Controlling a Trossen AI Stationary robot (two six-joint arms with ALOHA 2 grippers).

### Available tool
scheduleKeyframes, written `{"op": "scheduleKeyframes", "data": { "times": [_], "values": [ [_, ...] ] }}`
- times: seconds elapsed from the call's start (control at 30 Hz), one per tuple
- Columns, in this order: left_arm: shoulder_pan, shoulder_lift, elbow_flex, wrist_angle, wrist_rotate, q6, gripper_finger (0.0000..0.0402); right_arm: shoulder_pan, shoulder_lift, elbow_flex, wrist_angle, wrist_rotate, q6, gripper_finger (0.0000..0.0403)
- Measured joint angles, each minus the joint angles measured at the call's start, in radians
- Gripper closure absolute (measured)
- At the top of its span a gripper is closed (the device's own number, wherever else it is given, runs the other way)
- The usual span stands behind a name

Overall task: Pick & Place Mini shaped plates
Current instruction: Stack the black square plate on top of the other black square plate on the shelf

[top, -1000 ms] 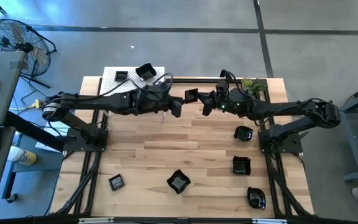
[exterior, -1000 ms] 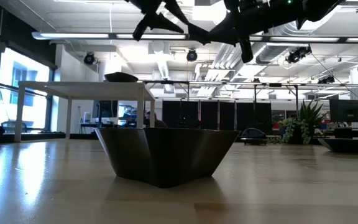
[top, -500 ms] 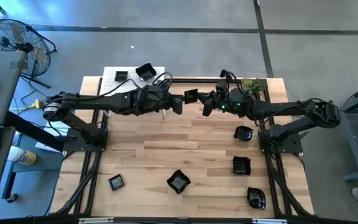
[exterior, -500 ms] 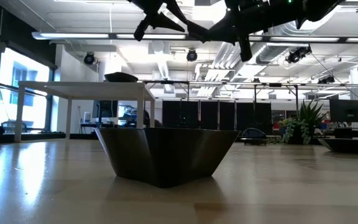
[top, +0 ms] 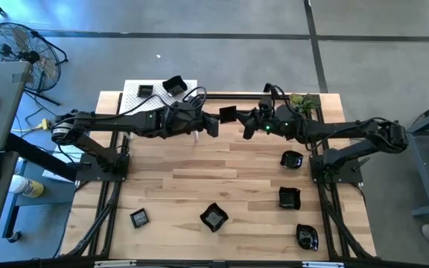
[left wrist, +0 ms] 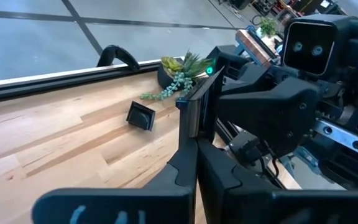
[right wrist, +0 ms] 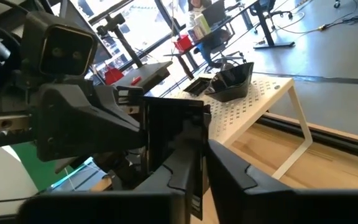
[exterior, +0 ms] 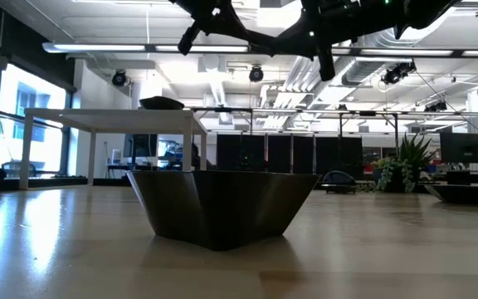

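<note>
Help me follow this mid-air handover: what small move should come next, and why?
Probably the right gripper backs off the mini plate: the left gripper is shut on its edge, and both meet at it above the table.

- wood table, pretty roomy
- white stand at the back left corner, plant back right
- five black plates lying on it: two along the front edge, three down the right side
</note>
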Motion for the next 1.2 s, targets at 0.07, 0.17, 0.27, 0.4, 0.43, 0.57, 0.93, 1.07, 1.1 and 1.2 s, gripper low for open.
{"op": "scheduleKeyframes", "data": {
  "times": [0.07,0.17,0.27,0.4,0.43,0.57,0.93,1.07,1.1,1.2],
  "values": [
    [0.0,0.0,0.0,-0.002,0.0,-0.003,0.0401,0.0,0.0,0.0,0.0,-0.008,0.0,0.034],
    [0.001,0.0,0.0,-0.008,-0.001,-0.005,0.0401,0.0,0.0,0.0,0.0,-0.026,0.001,0.0309],
    [0.001,0.0,0.0,-0.018,-0.015,-0.005,0.0401,0.0,0.0,0.0,-0.001,-0.043,0.003,0.0282],
    [0.024,-0.025,-0.002,-0.069,-0.016,-0.03,0.0401,0.0,0.0,0.0,-0.002,-0.054,0.002,0.0257],
    [0.034,-0.033,-0.001,-0.08,-0.016,-0.037,0.0401,0.0,0.0,0.0,-0.002,-0.054,0.002,0.0252],
    [0.088,-0.082,-0.003,-0.197,-0.015,-0.058,0.0401,0.0,0.0,0.0,-0.004,-0.059,-0.001,0.024],
    [0.375,-0.278,0.0,-0.629,0.073,-0.044,0.0401,0.0,0.0,0.0,-0.007,-0.088,-0.032,0.0253],
    [0.539,-0.336,0.0,-0.746,0.148,-0.008,0.0401,0.0,0.0,0.0,-0.007,-0.1,-0.035,0.026],
    [0.58,-0.346,0.0,-0.768,0.161,-0.008,0.0401,0.0,0.0,0.0,-0.007,-0.102,-0.038,0.0261],
    [0.677,-0.369,0.0,-0.774,0.177,-0.036,0.0401,0.0,0.0,0.0,-0.007,-0.109,-0.045,0.0263]
  ]
}}
